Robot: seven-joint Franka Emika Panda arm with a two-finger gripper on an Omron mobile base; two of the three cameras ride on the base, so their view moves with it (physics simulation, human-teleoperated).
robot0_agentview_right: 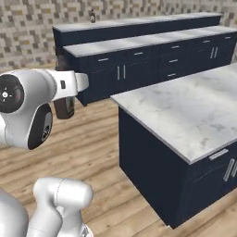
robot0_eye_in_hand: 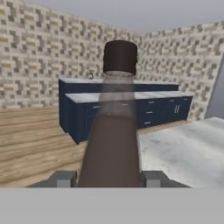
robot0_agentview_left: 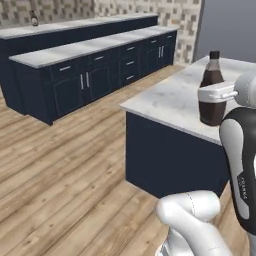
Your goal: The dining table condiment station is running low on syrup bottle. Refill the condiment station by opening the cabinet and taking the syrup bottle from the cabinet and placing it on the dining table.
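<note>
Gripper (robot0_eye_in_hand: 109, 178) is clamping the syrup bottle (robot0_agentview_left: 212, 92) at its wide lower body, one finger pad (robot0_eye_in_hand: 62, 178) on each side, two pads total. I'm holding it upright, black cap on top, with nothing under its base in the right base view, so it's hanging in the air and not resting on anything.

Going big to small: two long marble-topped navy runs are sitting against the tiled wall. The taller back one is the dining table (robot0_agentview_left: 75, 24); the lower counter (robot0_agentview_left: 75, 50) is standing just in front of it, with drawers and doors with silver handles. One smaller marble island (robot0_agentview_left: 170, 102) is sitting nearer to me, well apart from both runs across the wood floor (robot0_agentview_left: 60, 165).

In the left base view the bottle I'm holding is lining up over the island's top; in the right base view it's showing to the left of the island, so I can't tell whether it's actually above the marble.

Bottle count: two. One in my grip, one second bottle (robot0_agentview_right: 92, 17) standing upright on the dining table near its left end, tiny at this range.
</note>
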